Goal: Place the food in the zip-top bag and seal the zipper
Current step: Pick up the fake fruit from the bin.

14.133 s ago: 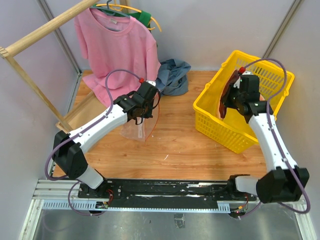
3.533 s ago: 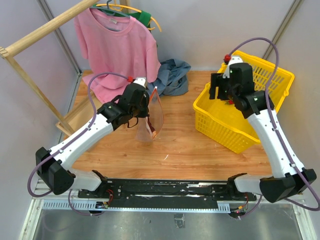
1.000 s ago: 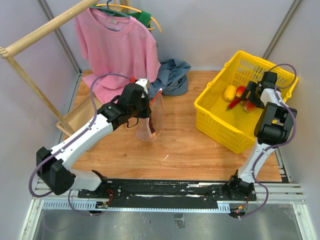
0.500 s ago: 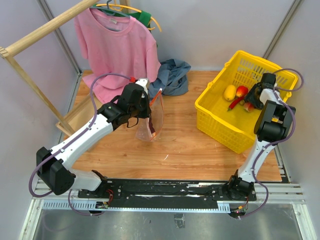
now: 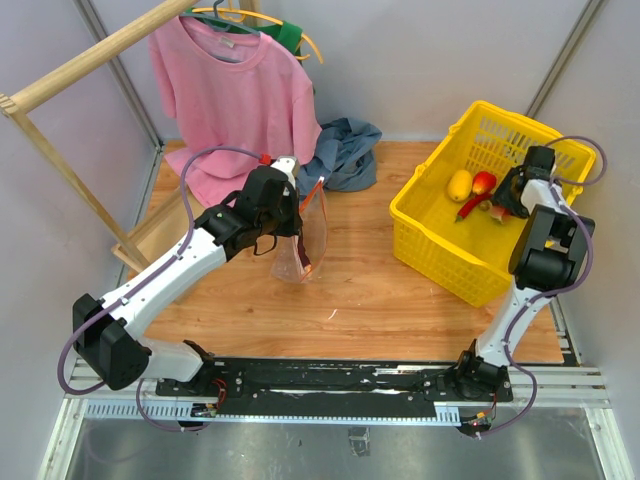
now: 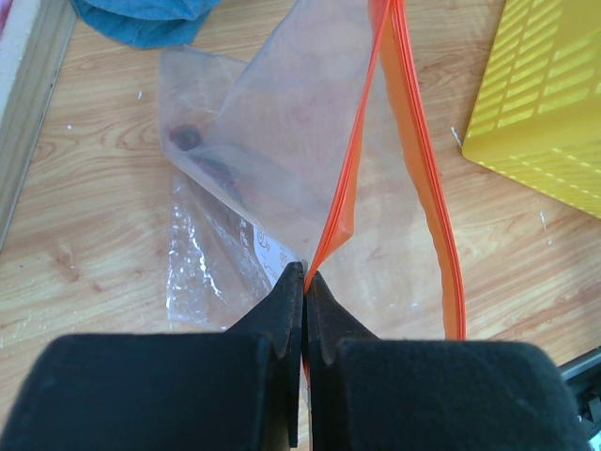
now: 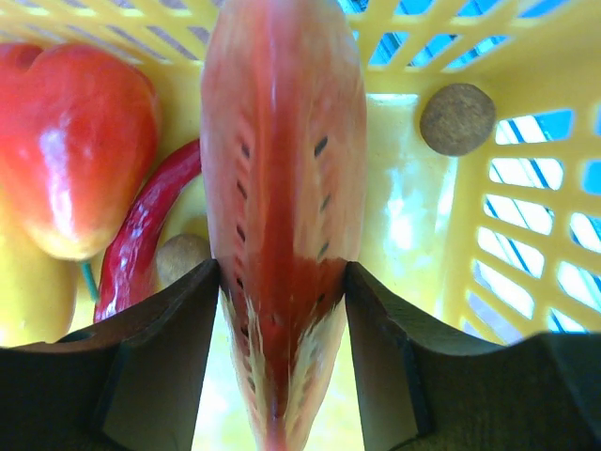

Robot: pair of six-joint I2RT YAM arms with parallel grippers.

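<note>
- Rt claw (image 7: 282, 282) sits lower than earlier, down inside yellow basket (image 5: 430, 240).
- L claw (image 6: 303, 282): pinched tight on zipper (image 6: 344, 202); zip-top bag (image 6: 282, 122) mouth open, over worktop (image 5: 350, 290).
- Rt claw: closing on watermelon slice (image 7: 282, 141) in basket, next to chili (image 7: 141, 235).

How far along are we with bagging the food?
Done: one dark piece lies in the bag, which the left gripper holds up by its zipper. In hand: the right gripper is closing its jaws on the slice inside the basket. Left: the pepper, chili and yellow fruit in the basket; zipper unsealed.
</note>
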